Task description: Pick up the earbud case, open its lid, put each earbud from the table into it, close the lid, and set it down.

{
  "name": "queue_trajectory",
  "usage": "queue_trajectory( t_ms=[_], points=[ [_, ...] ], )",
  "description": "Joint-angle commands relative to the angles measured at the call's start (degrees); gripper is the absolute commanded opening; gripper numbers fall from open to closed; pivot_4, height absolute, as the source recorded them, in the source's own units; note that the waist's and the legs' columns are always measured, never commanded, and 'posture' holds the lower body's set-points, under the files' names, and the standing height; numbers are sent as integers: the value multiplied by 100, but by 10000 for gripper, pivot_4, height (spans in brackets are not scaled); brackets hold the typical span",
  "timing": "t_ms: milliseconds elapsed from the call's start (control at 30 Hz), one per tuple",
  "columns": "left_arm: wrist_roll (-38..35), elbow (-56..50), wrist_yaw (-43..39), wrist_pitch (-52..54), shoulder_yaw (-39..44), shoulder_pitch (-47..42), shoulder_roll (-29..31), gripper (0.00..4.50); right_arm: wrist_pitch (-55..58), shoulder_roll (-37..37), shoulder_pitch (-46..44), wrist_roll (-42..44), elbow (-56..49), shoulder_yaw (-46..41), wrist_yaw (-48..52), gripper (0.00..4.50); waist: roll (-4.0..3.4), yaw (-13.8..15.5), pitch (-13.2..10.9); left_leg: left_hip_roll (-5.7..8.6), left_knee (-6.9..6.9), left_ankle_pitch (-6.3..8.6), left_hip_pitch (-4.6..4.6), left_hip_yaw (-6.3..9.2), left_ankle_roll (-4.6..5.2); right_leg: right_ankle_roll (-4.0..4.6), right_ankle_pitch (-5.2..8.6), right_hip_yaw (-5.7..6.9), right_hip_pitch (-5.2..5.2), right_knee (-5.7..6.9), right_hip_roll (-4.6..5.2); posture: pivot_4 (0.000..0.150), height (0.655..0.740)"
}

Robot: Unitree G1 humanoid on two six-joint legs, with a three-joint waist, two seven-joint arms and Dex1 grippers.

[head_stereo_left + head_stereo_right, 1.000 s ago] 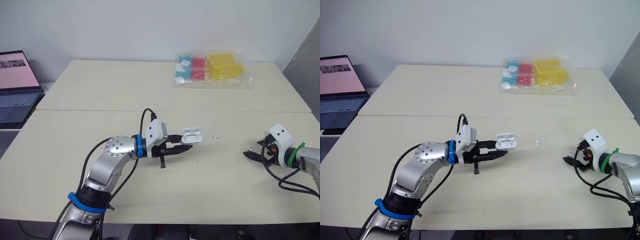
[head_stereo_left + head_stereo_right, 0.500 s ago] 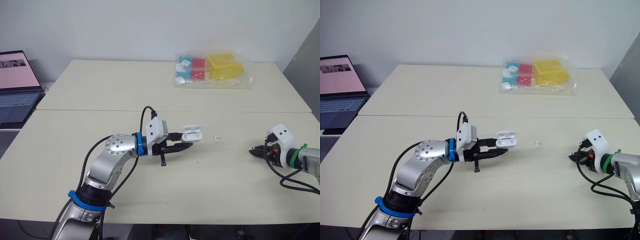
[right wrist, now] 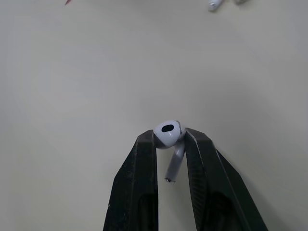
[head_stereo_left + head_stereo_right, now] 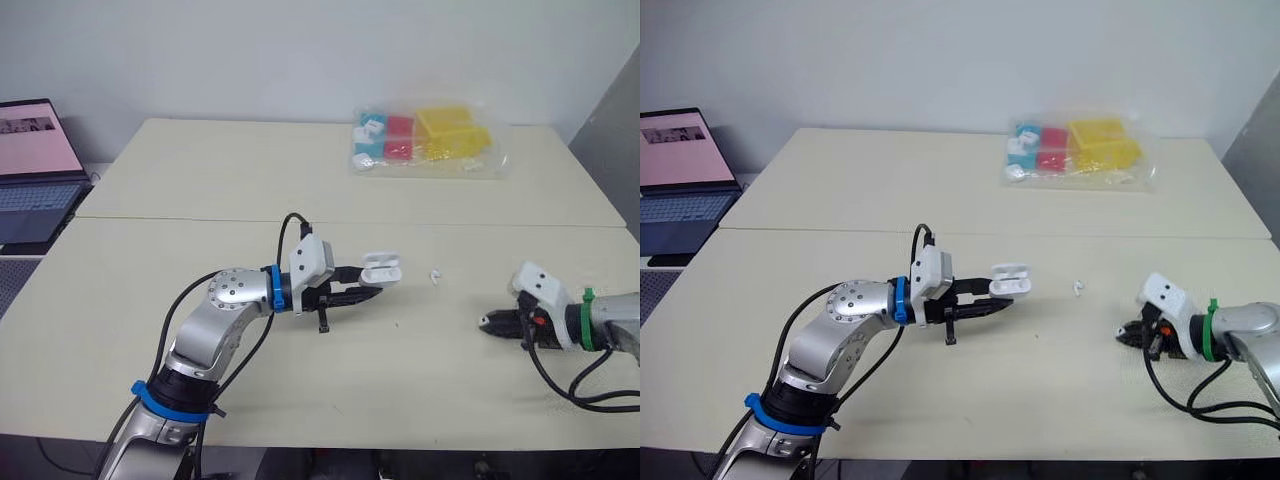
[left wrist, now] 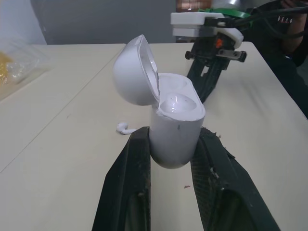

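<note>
My left gripper (image 4: pixel 372 284) is shut on the white earbud case (image 4: pixel 381 269), holding it just above the table's middle. The case (image 5: pixel 175 130) stands upright between the fingers with its lid tipped open, and its two sockets show. My right gripper (image 4: pixel 486 322) is on the right side of the table, pointing toward the case, shut on a white earbud (image 3: pixel 168 132) with its stem hanging between the fingers (image 3: pixel 144 163). A second earbud (image 4: pixel 434 273) lies on the table between the case and the right gripper; it is also in the left wrist view (image 5: pixel 123 128).
A clear bag of coloured blocks (image 4: pixel 425 140) lies at the back of the far table. An open laptop (image 4: pixel 35 160) sits off the table's left side. A seam (image 4: pixel 180 220) runs across between the two tabletops.
My right gripper has shut on the earbud that lay by it and carried it left, toward the case. The left arm with the case has hardly moved.
</note>
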State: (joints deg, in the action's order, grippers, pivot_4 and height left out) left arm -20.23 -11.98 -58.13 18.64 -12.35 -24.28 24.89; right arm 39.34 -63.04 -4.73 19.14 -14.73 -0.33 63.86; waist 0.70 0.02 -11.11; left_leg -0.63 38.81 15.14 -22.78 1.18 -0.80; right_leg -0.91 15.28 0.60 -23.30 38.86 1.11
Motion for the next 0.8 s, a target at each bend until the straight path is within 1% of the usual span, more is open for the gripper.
queue_trajectory(
  t_ms=[33,167,333,533,733,800],
  points=[
    [-44,-301,4,-42,-22,13,25,7761,-758,-377,198,-384,125,143,368,4363,1,-2,0,0,1,0,0,-1,0,-1,0,-1,0,-1,0,1500,7400],
    [-46,-366,21,-22,-32,65,43,7761,-1167,-326,-24,-555,646,245,431,4363,2,-18,-1,-2,1,0,6,-7,0,-5,-3,-5,3,-1,0,1500,7400],
    [-66,-428,40,13,-20,98,78,7761,-1406,-261,-297,-665,939,349,524,4363,1,-19,-1,-6,1,-1,13,-5,0,-4,-3,-5,4,5,-5,1500,7400],
    [-72,-501,68,64,-37,180,100,7761,-2009,-404,-740,-1150,1584,785,1028,4363,1,-15,0,-3,1,-1,13,-12,0,-4,-3,-10,4,4,-2,1500,7400],
    [-79,-648,141,141,-54,282,89,7761,-2027,-410,-1077,-1218,1860,997,1499,4363,1,-7,0,-3,2,-1,13,-8,0,-4,-4,-8,6,3,0,1500,7400],
    [-87,-679,175,158,-48,319,97,7761,-2038,-379,-1126,-1228,1897,1008,1557,11600,1,-1,0,-3,2,-1,13,-6,0,-3,-4,-7,7,3,1,1500,7400]
  ],
)
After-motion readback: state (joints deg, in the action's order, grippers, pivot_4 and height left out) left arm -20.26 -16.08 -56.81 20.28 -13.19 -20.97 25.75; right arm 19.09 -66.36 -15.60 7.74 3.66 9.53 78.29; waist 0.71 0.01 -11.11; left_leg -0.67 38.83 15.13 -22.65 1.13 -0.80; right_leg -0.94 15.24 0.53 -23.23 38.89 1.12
